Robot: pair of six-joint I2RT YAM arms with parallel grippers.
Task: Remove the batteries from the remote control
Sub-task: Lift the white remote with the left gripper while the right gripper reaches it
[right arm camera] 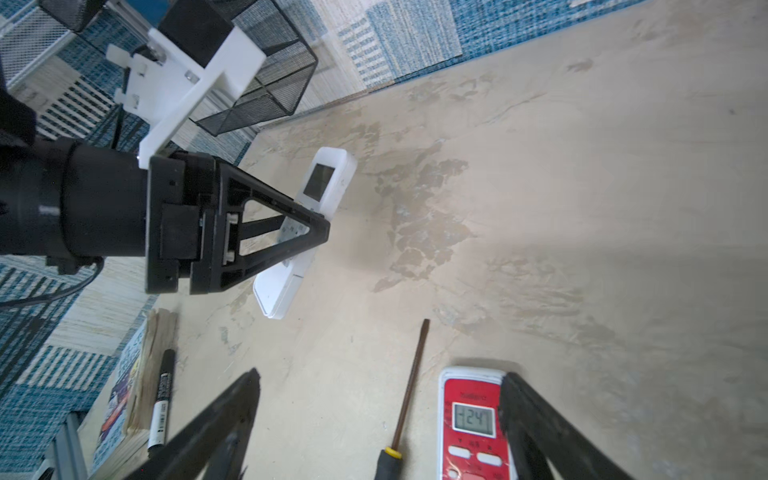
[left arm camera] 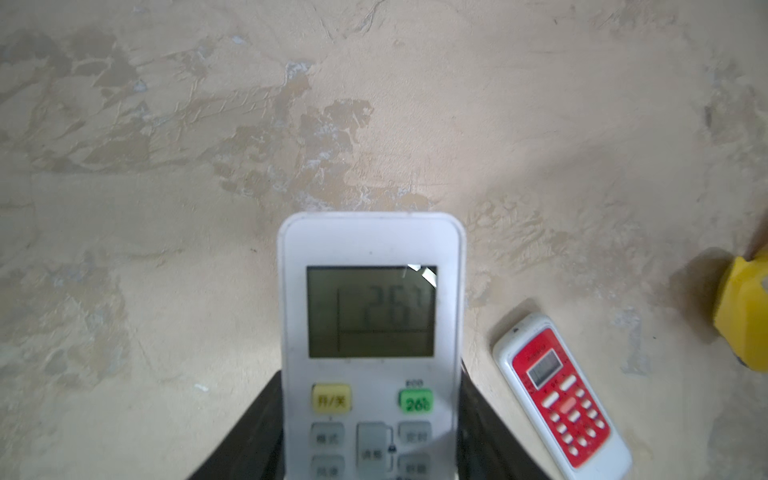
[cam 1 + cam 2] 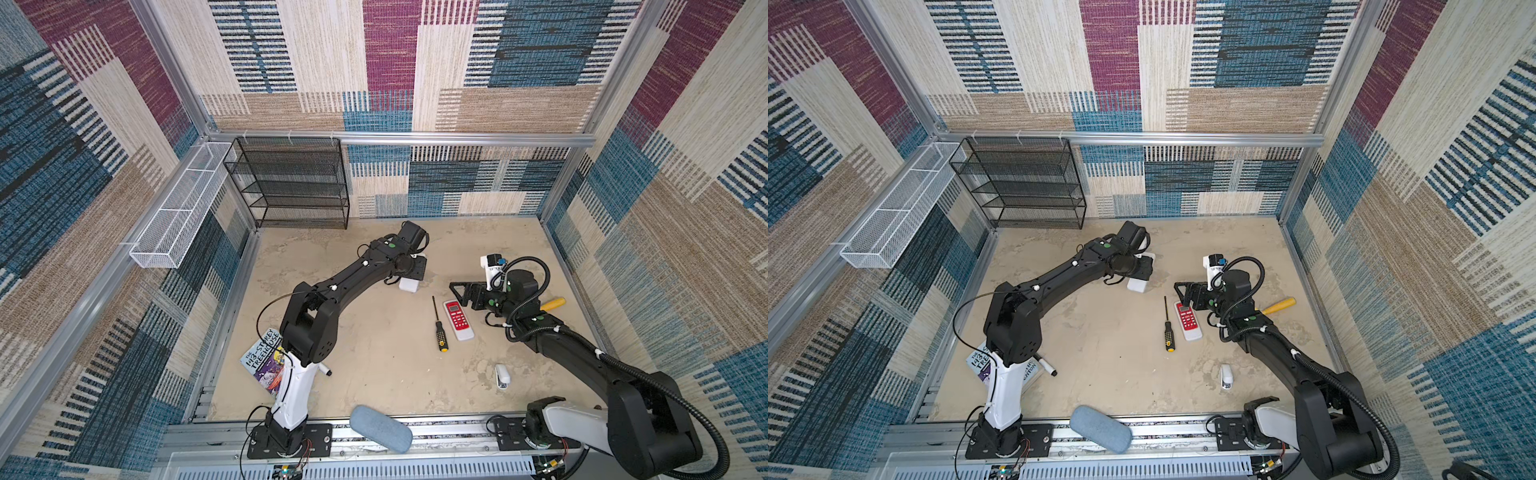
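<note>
Nearest the robot's bases, a blue-grey case [image 3: 380, 428] lies over the front rail. A book [image 3: 262, 359] and a marker [image 3: 325, 370] sit beside the left arm, and a small white stapler [image 3: 502, 376] lies on the right side of the table [image 3: 374, 386].

Further in, a screwdriver [image 3: 438, 328] lies just beside the red remote [image 3: 457, 319]. Both are flat on the table, the remote face up with its display lit. The right gripper [image 1: 380, 374] hovers well above the table near that remote's top end, spread wide and holding nothing. 1 of its fingers [image 1: 536, 428] overlaps the remote's edge, but it is too high to touch. A yellow handle [image 3: 552, 303] pokes out from behind that arm.

Further back, the left gripper [image 1: 316, 230] is clamped across the button half of the white remote [image 2: 370, 316], whose display reads 26. Against the far wall stands a black rack [image 3: 299, 183], and a white basket [image 3: 178, 212] hangs on the left wall.

No batteries are in view anywhere. With both displays lit, I judge they are not yet out, and no back cover shows. The task looks barely begun: the white remote has to be turned over, opened and emptied.
</note>
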